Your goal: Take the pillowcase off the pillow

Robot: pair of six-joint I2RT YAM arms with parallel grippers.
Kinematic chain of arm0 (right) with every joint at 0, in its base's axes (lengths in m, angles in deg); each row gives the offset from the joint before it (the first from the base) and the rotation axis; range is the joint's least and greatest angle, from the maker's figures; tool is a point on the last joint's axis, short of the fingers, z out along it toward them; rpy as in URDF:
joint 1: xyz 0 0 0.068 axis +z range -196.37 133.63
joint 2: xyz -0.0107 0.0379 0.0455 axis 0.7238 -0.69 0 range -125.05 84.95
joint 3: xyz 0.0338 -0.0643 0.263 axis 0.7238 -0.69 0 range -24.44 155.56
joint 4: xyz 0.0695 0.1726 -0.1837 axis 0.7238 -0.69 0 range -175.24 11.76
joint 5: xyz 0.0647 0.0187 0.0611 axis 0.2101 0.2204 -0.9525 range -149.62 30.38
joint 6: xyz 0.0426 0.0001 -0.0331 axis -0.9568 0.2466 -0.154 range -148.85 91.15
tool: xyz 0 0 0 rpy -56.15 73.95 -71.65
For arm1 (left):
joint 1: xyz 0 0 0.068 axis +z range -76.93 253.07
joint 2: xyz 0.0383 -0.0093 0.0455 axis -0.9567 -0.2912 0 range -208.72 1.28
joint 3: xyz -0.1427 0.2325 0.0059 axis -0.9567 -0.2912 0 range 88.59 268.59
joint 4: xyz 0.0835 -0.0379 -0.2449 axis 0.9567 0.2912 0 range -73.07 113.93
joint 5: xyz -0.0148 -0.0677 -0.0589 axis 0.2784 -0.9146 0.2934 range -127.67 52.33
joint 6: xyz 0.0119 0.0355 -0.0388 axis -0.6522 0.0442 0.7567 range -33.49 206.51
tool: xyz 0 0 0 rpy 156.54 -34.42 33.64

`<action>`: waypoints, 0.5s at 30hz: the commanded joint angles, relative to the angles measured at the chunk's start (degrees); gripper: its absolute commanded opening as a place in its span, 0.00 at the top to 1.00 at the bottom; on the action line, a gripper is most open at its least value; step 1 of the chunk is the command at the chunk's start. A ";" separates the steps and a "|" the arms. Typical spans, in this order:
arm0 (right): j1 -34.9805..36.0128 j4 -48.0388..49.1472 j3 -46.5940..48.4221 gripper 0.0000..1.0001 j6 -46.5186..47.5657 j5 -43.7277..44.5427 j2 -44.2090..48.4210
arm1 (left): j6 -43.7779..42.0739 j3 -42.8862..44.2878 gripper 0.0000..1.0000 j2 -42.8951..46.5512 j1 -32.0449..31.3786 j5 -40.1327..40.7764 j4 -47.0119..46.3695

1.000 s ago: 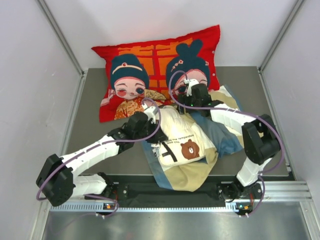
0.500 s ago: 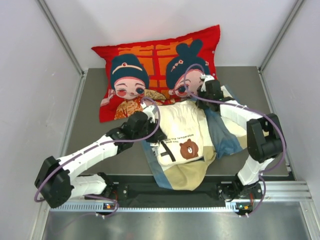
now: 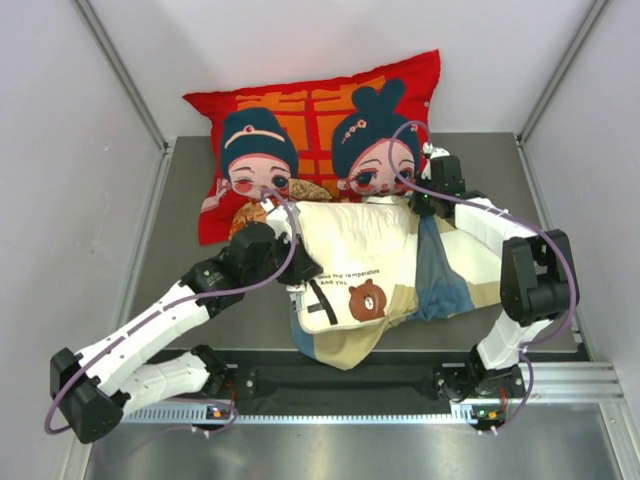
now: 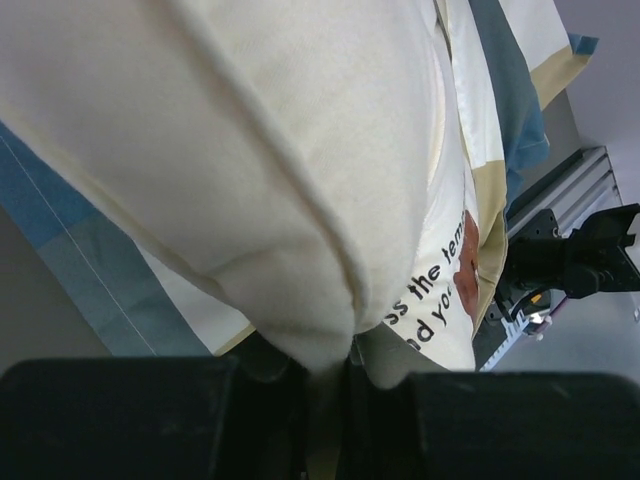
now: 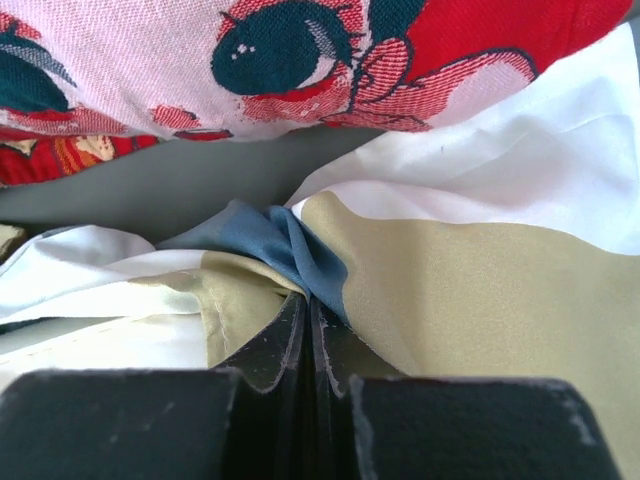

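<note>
Pillow (image 3: 360, 240) partly out of pillowcase (image 3: 438, 272); L jaws pinch pillow edge, R jaws pinch pillowcase fabric.

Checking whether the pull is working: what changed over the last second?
The right gripper, shut on the pillowcase, moved rightward, dragging it that way. The left gripper, pinching the pillow, lifted it. The red cushion stayed put.

Cream pillow (image 3: 355, 245) w/ bear print, partly out of checked pillowcase (image 3: 445, 280).
</note>
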 commanded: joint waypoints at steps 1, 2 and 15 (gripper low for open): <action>-1.96 -0.19 -1.16 1.00 0.38 1.46 2.43 | -2.56 3.32 1.00 0.42 -0.04 1.09 0.29; -1.79 -0.19 -1.42 1.00 0.38 0.75 3.57 | -2.56 3.32 1.00 -0.71 -0.04 0.92 -0.94; 4.09 -7.91 -5.28 0.20 3.98 -2.95 21.24 | 1.83 5.43 1.00 -15.14 11.80 -4.96 -13.15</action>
